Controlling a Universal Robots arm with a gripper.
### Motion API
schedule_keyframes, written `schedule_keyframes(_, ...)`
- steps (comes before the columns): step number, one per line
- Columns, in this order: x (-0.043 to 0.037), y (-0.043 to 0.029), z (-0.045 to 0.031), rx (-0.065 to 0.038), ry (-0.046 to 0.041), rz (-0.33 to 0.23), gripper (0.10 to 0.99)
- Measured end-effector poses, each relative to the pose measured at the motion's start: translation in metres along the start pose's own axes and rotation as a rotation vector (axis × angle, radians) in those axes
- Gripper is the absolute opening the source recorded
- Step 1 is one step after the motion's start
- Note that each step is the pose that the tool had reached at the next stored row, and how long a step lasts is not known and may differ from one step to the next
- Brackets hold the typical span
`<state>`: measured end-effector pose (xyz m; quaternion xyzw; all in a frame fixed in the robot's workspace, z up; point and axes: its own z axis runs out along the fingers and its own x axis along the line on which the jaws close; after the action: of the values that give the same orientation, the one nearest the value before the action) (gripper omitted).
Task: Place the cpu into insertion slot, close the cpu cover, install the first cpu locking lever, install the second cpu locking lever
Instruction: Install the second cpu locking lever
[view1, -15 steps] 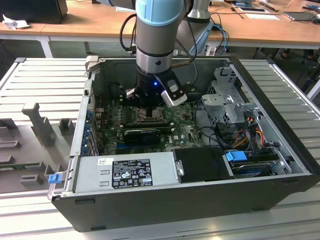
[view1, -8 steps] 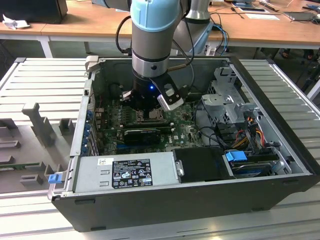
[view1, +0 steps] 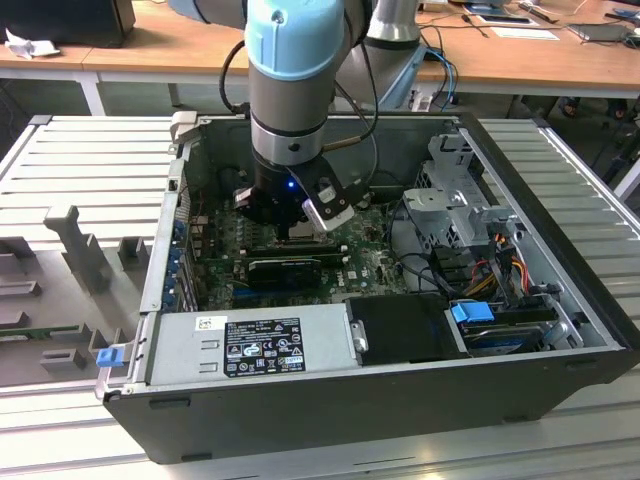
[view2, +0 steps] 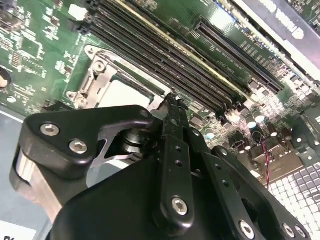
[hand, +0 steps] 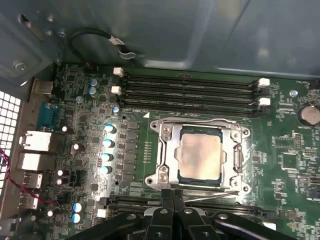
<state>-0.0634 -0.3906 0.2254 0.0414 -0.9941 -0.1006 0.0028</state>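
While the cpu (hand: 200, 157) already sat in the insertion slot (hand: 168, 156) with the cpu cover (hand: 234, 160) down, the gripper (hand: 172, 196) had its fingers pressed together, holding nothing. Socket lay just ahead of the fingertips, and a thin locking lever (hand: 210, 197) ran crosswise right beside them.

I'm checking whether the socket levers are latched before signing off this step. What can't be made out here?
- Exterior view: the insertion slot lies beneath the arm's wrist.
- First wrist view: the pincer covers the near edge of the cpu cover; the thin lever there can't be judged hooked or loose.
- Second wrist view: the pincer body blocks most of the cpu.
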Motion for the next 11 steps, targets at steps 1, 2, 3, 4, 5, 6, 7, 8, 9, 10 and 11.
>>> schedule_keyframes(1,0.0012,-0.0004,0.0026,-0.001,-0.0001,0.000,0.106)
schedule_keyframes(2,0.0019,-0.0008,0.0044,-0.001,0.0000,0.000,0.106)
schedule_keyframes(3,0.0026,-0.0013,0.0072,-0.001,0.0001,0.000,0.106)
schedule_keyframes(4,0.0032,-0.0017,0.0092,-0.002,0.0000,0.000,0.106)
schedule_keyframes(5,0.0033,-0.0017,0.0092,-0.001,0.0001,0.000,0.106)
schedule_keyframes(6,0.0033,-0.0017,0.0093,-0.002,0.0000,0.000,0.106)
schedule_keyframes(7,0.0033,-0.0017,0.0094,-0.002,0.0000,0.000,0.106)
schedule_keyframes(8,0.0033,-0.0017,0.0097,-0.002,-0.0001,0.000,0.106)
schedule_keyframes(9,0.0035,-0.0018,0.0100,-0.002,-0.0003,0.000,0.106)
schedule_keyframes(10,0.0038,-0.0021,0.0103,-0.003,-0.0008,0.000,0.106)
schedule_keyframes(11,0.0040,-0.0027,0.0106,-0.005,-0.0012,0.000,0.106)
